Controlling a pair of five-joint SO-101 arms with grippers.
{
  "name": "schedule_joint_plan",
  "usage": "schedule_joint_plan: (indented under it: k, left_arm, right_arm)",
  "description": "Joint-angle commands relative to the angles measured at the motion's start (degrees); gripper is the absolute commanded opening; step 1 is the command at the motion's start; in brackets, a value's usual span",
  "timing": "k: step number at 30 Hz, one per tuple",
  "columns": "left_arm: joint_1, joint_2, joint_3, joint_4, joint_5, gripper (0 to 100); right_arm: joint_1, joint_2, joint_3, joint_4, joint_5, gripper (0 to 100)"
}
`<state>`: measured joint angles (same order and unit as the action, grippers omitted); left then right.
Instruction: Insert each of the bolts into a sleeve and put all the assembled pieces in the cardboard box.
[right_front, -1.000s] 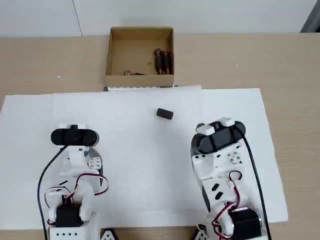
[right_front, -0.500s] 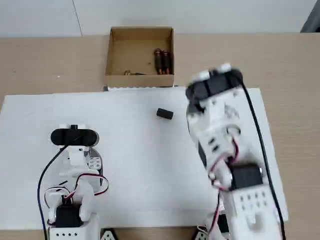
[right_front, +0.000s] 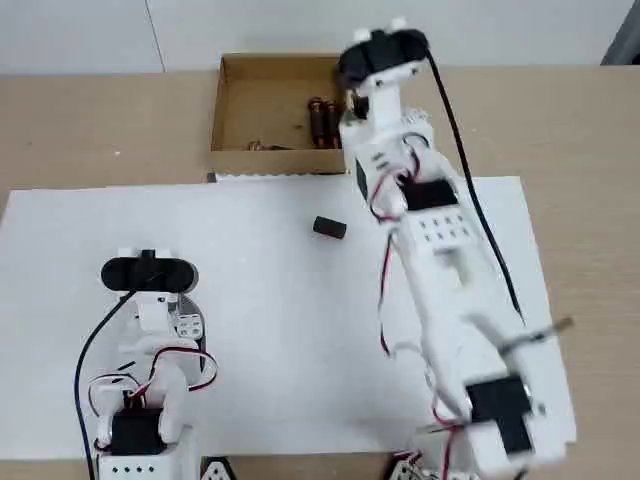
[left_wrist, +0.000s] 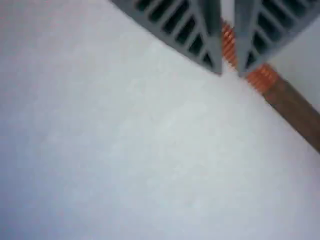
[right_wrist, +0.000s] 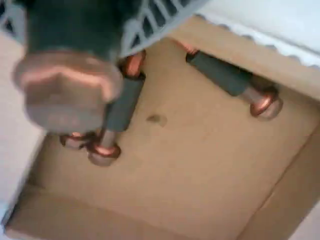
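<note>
A tan wooden table (right_front: 100, 120) carries a white sheet of paper (right_front: 260, 330). The cardboard box (right_front: 280, 160) stands open just past the paper's far edge, near the middle.

My right arm (right_front: 440, 250) is stretched far out, its end above the right side of the box. My right gripper (right_wrist: 75, 35) hangs over the box floor with its jaws pinching an assembled piece (right_wrist: 67, 92), a dark sleeve with the bolt's copper head sticking out of it.

Inside the box a pair of finished pieces (right_front: 325, 120) lies side by side toward the right wall, and a single piece (right_front: 265, 147) lies along the near wall. A loose sleeve (right_front: 329, 227) rests on the paper, on the near side of the box and just left of my right arm.

My left arm (right_front: 150, 340) sits folded at the near left. My left gripper (left_wrist: 229, 72) points at the paper, and a copper bolt (left_wrist: 285, 100) shows at its tip, threaded end closest to it. Whether those jaws pinch the bolt or only stand over it, I cannot tell.
</note>
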<state>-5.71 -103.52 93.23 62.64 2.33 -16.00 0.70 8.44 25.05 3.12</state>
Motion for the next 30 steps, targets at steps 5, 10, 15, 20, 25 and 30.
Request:
schedule_joint_plan:
  k: [5,10,15,20,25,30]
  left_arm:
    - [0.0,-0.53,-0.22,-1.32,-0.35,1]
    - [0.09,-0.53,-0.22,-1.32,-0.35,1]
    - [0.09,-0.53,-0.22,-1.32,-0.35,1]
    - [0.09,-0.53,-0.22,-1.32,-0.35,1]
    - [0.09,-0.53,-0.22,-1.32,-0.35,1]
    - [0.09,-0.53,-0.22,-1.32,-0.35,1]
  right_arm:
    - [-3.47,19.21,-23.21,-3.21,-0.26,0.3]
    - [-4.7,31.69,-37.27,-3.21,-0.26,0.3]
    - [-5.23,42.15,-49.93,-2.86,-0.26,0.4]
    - [-6.2,49.36,-57.93,-2.59,-0.26,0.8]
    - [-7.16,52.35,-61.19,2.42,-0.53,3.4]
    - [-7.25,52.53,-61.45,4.88,-0.62,17.0]
